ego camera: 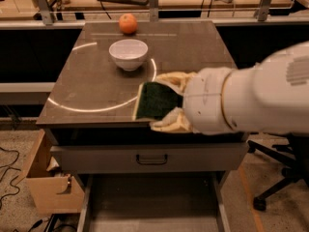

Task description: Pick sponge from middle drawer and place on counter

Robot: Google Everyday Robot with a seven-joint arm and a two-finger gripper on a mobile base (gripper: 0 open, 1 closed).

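My gripper (166,100) is shut on the sponge (155,100), whose dark green scrub face points toward the camera with a thin yellow edge on its left side. The cream-padded fingers (170,122) clamp it from above and below. The sponge hangs over the front edge of the glossy grey-brown counter (87,88), well above the top. The middle drawer (152,207) stands pulled out below, its flat grey floor showing. The white arm comes in from the right.
A white bowl (128,53) and an orange (128,23) stand at the back of the counter, the bowl inside the white arc (96,108). A closed drawer front with a dark bar handle (151,159) sits under the top. A cardboard box (50,187) is at lower left, a chair base (280,178) at right.
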